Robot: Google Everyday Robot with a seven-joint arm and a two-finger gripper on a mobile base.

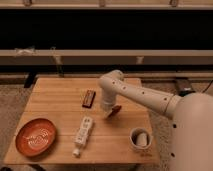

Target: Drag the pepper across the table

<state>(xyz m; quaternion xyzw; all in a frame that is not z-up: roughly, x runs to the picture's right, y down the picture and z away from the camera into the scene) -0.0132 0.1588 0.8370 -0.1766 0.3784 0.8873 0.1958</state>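
— What's the table (60, 100) look like to you?
— Light wood in plank strips, matt finish. The gripper (108, 113) beside the dark-red pepper (116, 111) is smooth, off-white plastic.
— And left of the pepper?
— You've got a white plastic power strip (83, 134) and a glossy orange plate (36, 136).

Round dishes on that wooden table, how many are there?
2: a round orange plate at the front left corner, and a small white cup front right. The robot's hand sits mid-table at a small dark-red pepper; nothing seems hidden.

Dim, warm, perhaps slightly blurred.
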